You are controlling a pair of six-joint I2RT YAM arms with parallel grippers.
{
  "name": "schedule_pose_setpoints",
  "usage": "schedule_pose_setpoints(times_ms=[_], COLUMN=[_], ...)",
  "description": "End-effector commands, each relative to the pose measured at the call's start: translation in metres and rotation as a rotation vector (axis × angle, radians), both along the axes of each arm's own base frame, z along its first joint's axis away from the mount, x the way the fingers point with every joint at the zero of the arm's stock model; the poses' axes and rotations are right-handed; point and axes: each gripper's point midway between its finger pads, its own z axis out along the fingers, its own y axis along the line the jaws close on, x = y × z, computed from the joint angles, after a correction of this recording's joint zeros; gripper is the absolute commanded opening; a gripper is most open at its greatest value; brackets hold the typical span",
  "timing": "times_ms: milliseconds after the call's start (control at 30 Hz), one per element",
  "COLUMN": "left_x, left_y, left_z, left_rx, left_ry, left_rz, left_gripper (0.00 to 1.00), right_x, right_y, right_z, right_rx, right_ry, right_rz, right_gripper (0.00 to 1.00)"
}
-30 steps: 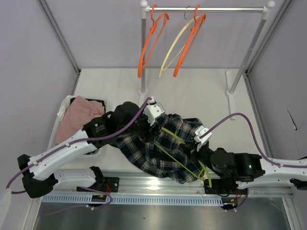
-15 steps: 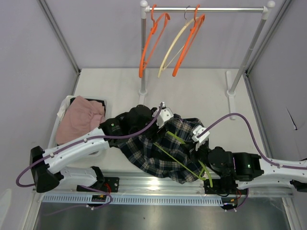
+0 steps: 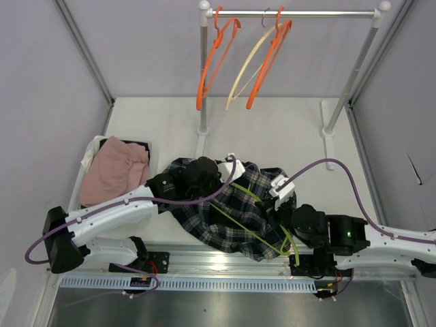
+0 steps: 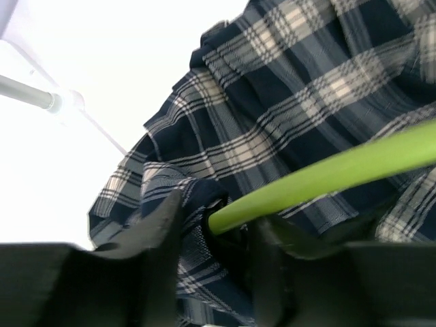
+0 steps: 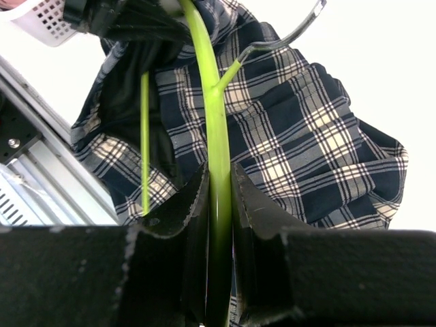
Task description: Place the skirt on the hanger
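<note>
Right hand (image 5: 219,178) pinching green hanger (image 5: 204,82) | left hand (image 4: 218,218) grip unclear | skirt (image 3: 221,225) 1 | rail hangers (image 3: 269,65) 3

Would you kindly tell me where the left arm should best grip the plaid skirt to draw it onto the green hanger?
Probably the plaid skirt's bunched edge beside the green hanger's tip, approached from above at its far side: the cloth folds up thick there for the fingers, while elsewhere it lies flatter.

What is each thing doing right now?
Plaid skirt: crumpled on the table, not hung.
Green hanger: lying across the skirt.
Right gripper: shut on the green hanger.
Left gripper: around a skirt fold; grip unclear.
Pink cloth: heaped in the basket.
Orange hangers: hanging on the rail.
</note>
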Motion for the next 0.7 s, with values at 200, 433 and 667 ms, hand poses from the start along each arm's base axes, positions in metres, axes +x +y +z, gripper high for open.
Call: schedule_pose_setpoints(times_ms=[200,433,667], left_x=[0.0,0.008,0.037], left_y=[-0.008,0.001,0.049], left_z=[0.001,0.006,0.006], left_rx=[-0.11,-0.221,-0.292], left_ry=[0.062,0.055,-0.105], left_rz=[0.063,0.218,0.554], left_gripper=[0.01,0.0,0.0], right_x=[0.006,0.018,0.04], right_y=[0.023,0.025,0.013], right_z=[0.024,0.006,-0.02], right_rx=[0.132,0.051,0.002], right_ry=[0.006,0.028,0.157], right_rz=[0.007,-0.05,-0.203], right_gripper=[0.0,0.01,0.53])
